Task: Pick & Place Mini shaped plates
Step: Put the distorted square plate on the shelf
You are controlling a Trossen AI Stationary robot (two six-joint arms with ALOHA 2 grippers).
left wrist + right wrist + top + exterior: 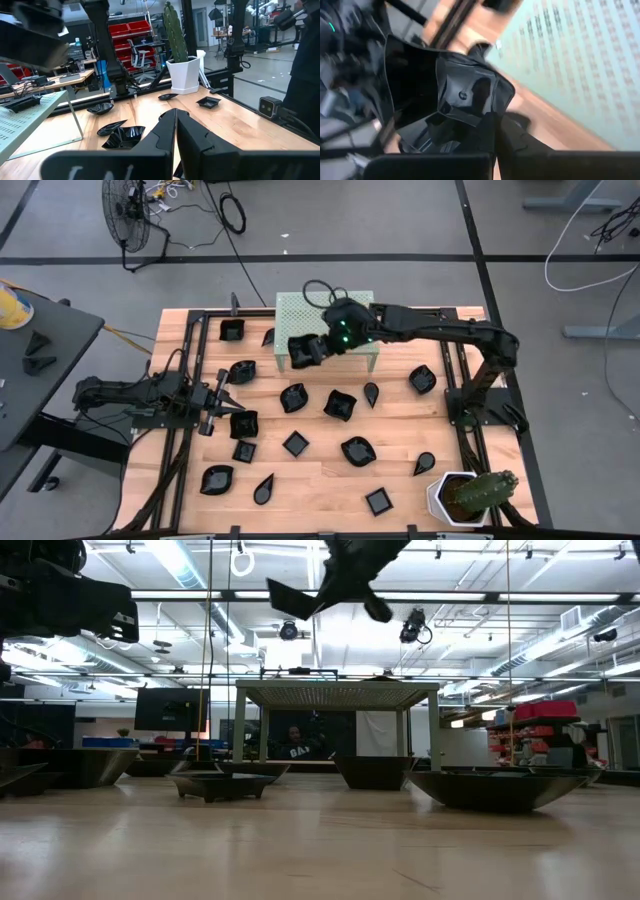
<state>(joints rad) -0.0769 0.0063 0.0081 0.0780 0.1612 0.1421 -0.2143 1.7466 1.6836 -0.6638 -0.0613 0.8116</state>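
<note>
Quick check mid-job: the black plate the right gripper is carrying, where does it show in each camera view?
High view: the carried plate hangs at the pale green stand's front-left edge, pinched by the right gripper.
Low view: the plate is near top centre, above the stand.
Left wrist view: cannot tell; only a blurred dark shape at upper left.
Right wrist view: it fills the centre.
Shared landmark: the green stand.
</note>
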